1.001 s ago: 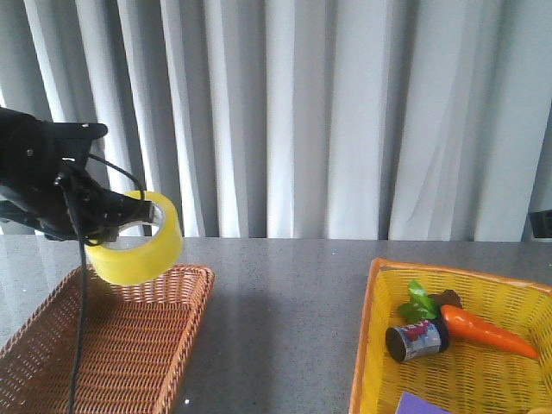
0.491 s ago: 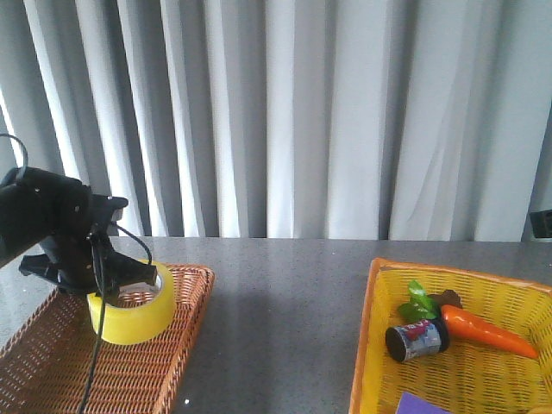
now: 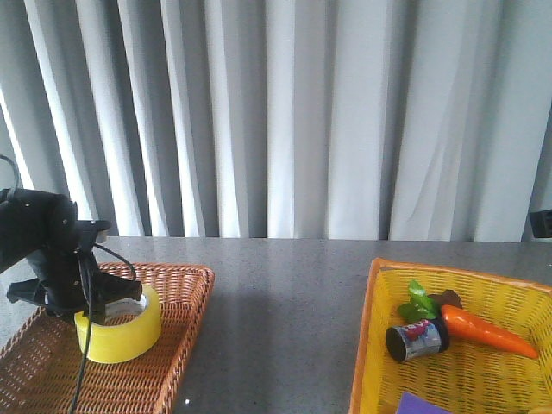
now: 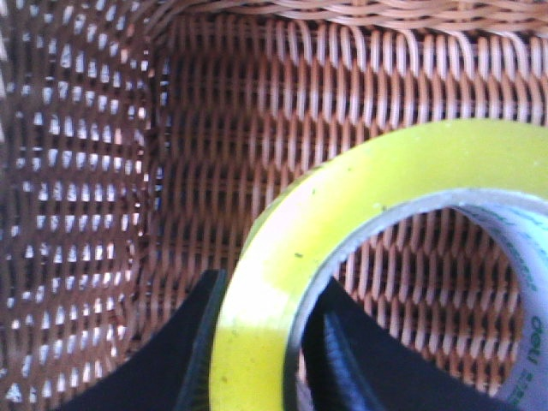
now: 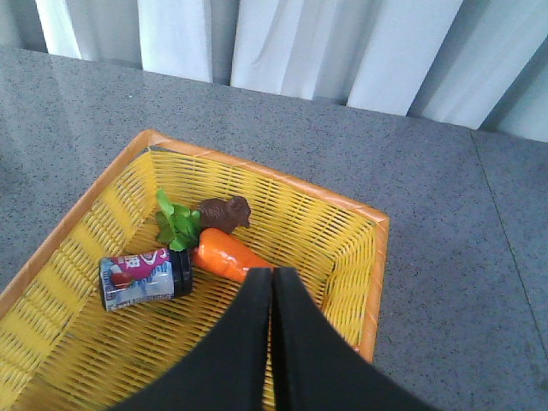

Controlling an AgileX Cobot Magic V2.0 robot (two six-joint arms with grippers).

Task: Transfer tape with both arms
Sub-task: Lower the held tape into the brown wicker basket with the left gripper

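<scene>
Inside the brown woven wicker basket (image 3: 177, 341) at the left edge of the grey stone counter (image 3: 285, 293), we see the wide roll of translucent yellow packing tape (image 3: 119, 332) held low over the basket's floor, near the middle of its far half; whether it touches the weave we cannot tell. The left gripper (image 4: 257, 364) pinches the roll's wall, one black finger inside the white printed core and one outside. The right gripper (image 5: 271, 342) has its fingers pressed together with nothing between them, hovering above the yellow plastic basket (image 5: 360, 257) at the counter's right edge, where an orange toy carrot (image 5: 227, 261), a small dark can (image 5: 141, 281) and a brown lump (image 5: 224, 211) lie. We judge the main risk to be in the release; the roll hangs tilted, so if the fingers part before it rests flat it may roll toward the basket's wall or tip on edge; the inner finger could also drag the core as it withdraws and lift the roll again.
</scene>
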